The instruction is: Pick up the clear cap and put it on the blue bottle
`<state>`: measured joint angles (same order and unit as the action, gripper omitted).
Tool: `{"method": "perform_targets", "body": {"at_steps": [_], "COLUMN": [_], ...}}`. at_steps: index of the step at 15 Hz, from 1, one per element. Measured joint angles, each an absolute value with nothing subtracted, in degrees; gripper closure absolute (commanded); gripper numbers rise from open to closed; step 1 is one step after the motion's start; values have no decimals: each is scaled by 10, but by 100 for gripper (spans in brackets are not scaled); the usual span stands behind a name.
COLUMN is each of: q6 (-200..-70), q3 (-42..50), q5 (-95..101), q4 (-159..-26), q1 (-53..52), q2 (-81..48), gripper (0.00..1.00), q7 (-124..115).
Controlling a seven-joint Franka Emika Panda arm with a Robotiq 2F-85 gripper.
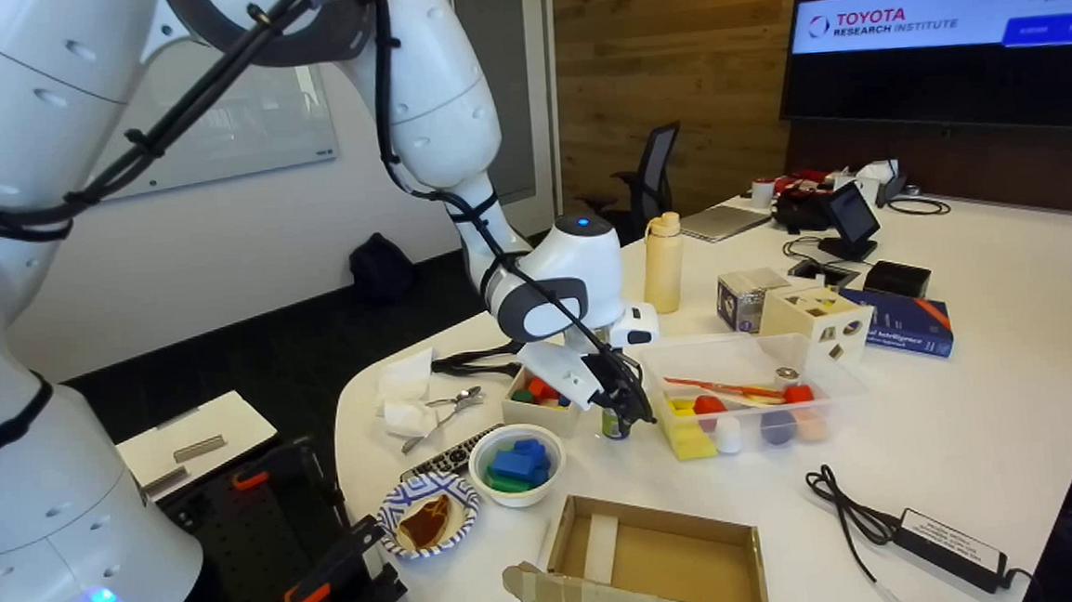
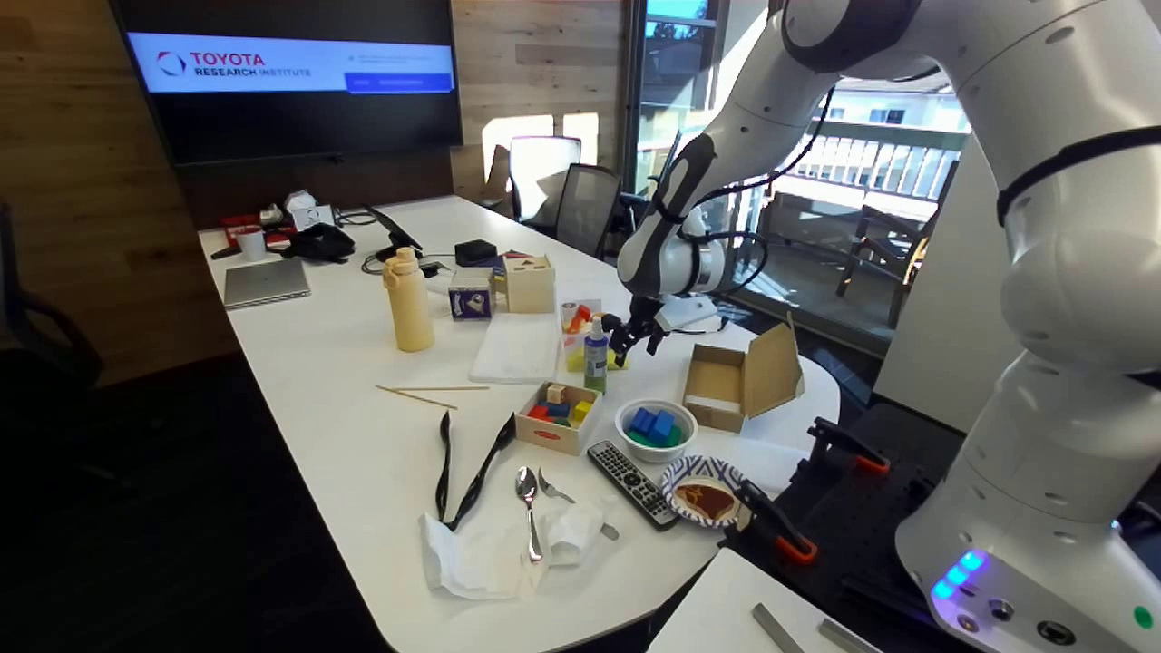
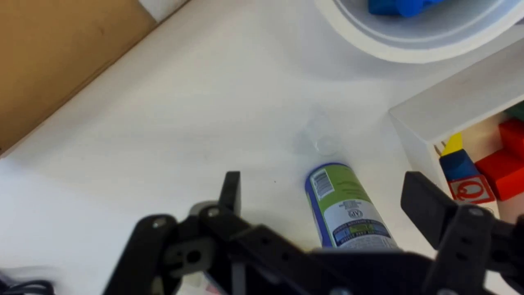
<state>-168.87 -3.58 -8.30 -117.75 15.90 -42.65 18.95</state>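
Wrist view: the jaws of the black gripper (image 3: 323, 188) are spread wide, and the slim cylindrical blue bottle (image 3: 352, 205), labelled in green and white, appears between them. The small clear cap (image 3: 322, 133) lies on the white tabletop (image 3: 184, 123), just beside the bottle's base. In an exterior view, the bottle stands upright near the pale wooden box (image 2: 549, 437) of coloured blocks (image 2: 559, 410).

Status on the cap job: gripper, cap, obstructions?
Gripper open. Clear cap lying on table, ungrasped. Blue bottle upright close by, might crowd the grasp.
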Motion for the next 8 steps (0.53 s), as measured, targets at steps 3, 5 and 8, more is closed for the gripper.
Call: {"method": "perform_targets", "body": {"at_steps": [3, 5, 8], "q6": [-1691, -1698, -1706], "q3": [-37, -38, -36], "q5": [-67, -61, -52], "q4": [-1163, -1151, -1128], "q1": [159, 156, 143], "q2": [-455, -474, -502], "gripper": [0, 0, 0], "q7": [173, 162, 138]}}
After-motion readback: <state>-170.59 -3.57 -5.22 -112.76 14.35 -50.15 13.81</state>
